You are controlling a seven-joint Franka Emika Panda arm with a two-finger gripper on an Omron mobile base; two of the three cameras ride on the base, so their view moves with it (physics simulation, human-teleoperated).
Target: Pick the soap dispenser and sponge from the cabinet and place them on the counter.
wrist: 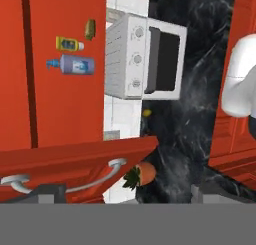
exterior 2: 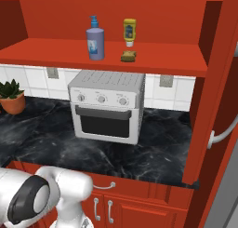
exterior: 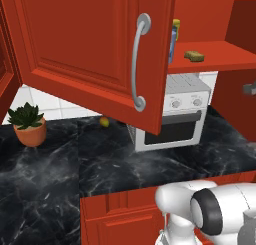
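Observation:
The lavender soap dispenser (exterior 2: 95, 41) with its blue pump stands upright on the red shelf of the open cabinet (exterior 2: 56, 50). The tan sponge (exterior 2: 128, 56) lies flat on that shelf to its right, in front of a yellow squeeze bottle (exterior 2: 129, 32). In the left base view the sponge (exterior: 194, 55) lies just past the open door's edge. The hand view, rolled sideways, shows the soap dispenser (wrist: 75, 65) and sponge (wrist: 90, 29) far off. My gripper (wrist: 122, 193) is open and holds nothing, well back from the shelf. The black counter (exterior 2: 42, 134) runs below.
A white toaster oven (exterior 2: 107, 106) stands on the counter under the shelf. A potted plant (exterior: 29, 123) and a small round fruit (exterior: 104, 121) sit to its left. The open left cabinet door (exterior: 90, 44) with its silver handle juts out over the counter; the right door (exterior 2: 218, 83) stands open too.

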